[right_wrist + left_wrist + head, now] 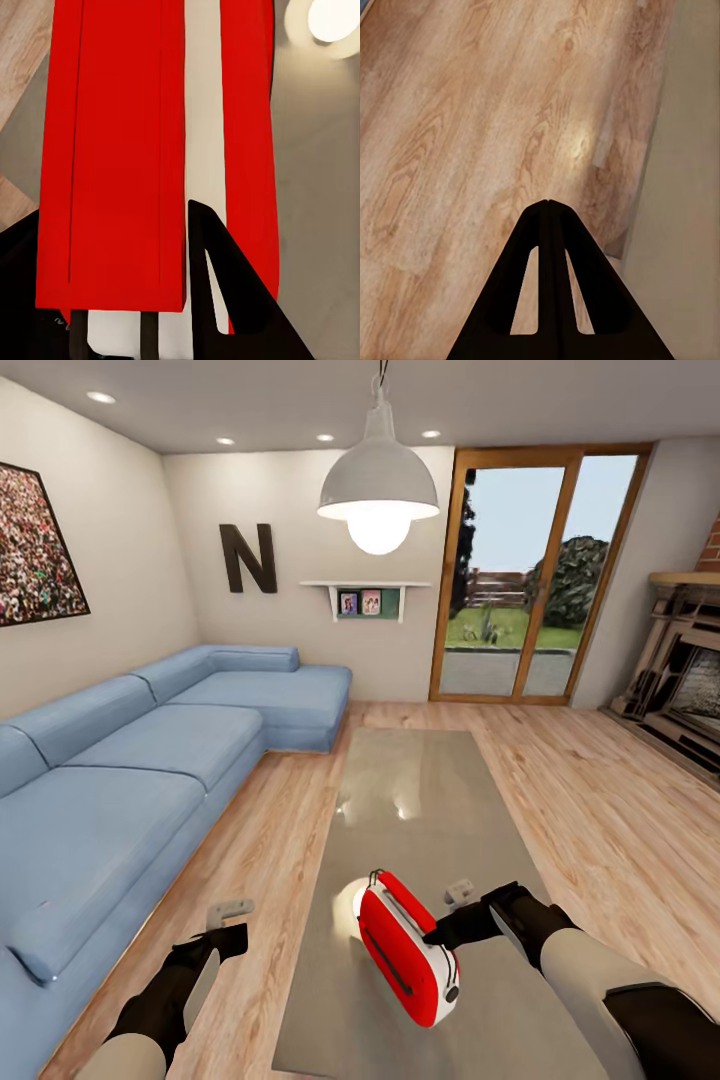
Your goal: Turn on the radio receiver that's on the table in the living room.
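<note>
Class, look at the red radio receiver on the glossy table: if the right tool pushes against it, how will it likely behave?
The radio receiver looks rigid, so it should not flex. It appears narrow and already tilted, so it may tip. The table looks mirror-smooth, so it might slide away from the right tool.

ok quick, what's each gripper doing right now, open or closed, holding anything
left gripper: closed, holding nothing, over the wood floor.
right gripper: at the radio receiver on the table; open or closed cannot be told.
</note>
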{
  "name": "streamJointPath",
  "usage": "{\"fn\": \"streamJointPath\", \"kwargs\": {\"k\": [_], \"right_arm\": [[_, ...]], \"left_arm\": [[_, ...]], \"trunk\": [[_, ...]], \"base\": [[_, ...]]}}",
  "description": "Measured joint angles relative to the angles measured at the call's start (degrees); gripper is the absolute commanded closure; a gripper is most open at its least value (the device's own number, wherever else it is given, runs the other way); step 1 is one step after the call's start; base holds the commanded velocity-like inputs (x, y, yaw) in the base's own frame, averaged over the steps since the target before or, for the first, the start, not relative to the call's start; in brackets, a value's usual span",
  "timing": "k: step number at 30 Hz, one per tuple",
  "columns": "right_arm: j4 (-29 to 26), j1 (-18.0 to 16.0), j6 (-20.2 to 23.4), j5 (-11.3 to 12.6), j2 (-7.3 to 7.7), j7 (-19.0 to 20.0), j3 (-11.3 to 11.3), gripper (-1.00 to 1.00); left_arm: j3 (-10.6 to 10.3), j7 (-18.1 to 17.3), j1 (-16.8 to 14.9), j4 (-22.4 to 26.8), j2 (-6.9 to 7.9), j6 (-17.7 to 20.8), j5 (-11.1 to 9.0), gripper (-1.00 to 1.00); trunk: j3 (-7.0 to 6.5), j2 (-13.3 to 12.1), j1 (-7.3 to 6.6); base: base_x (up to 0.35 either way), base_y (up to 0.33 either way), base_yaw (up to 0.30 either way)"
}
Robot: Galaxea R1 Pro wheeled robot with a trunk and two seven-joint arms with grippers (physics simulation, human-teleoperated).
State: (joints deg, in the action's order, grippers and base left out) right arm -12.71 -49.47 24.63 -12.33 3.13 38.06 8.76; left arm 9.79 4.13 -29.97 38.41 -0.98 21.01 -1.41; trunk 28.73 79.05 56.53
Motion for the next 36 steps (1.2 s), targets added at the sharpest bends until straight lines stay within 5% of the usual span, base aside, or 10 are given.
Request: {"fn": "streamJointPath", "kwargs": {"k": [10, 29, 36], "right_arm": [[0.0, 0.0, 0.0, 0.0, 0.01, 0.0, 0.0, 1.00], [1.4, 0.0, -3.3, 0.0, 0.02, -0.1, 0.0, 1.00], [2.8, 0.0, -6.3, 0.0, 0.00, -0.1, 0.0, 1.00]], "left_arm": [[0.0, 0.0, 0.0, 0.0, -0.01, 0.0, 0.0, 1.00], [0.0, -0.1, 0.0, 0.0, -0.06, 0.1, 0.0, 1.00], [0.0, -0.1, 0.0, 0.0, -0.03, 0.0, 0.0, 1.00]], "trunk": [[1.80, 4.0, 2.20], [1.80, 4.0, 2.20], [3.05, 6.8, 3.73]], "base": [[0.000, 0.000, 0.000], [0.000, 0.000, 0.000], [0.000, 0.000, 0.000]]}}
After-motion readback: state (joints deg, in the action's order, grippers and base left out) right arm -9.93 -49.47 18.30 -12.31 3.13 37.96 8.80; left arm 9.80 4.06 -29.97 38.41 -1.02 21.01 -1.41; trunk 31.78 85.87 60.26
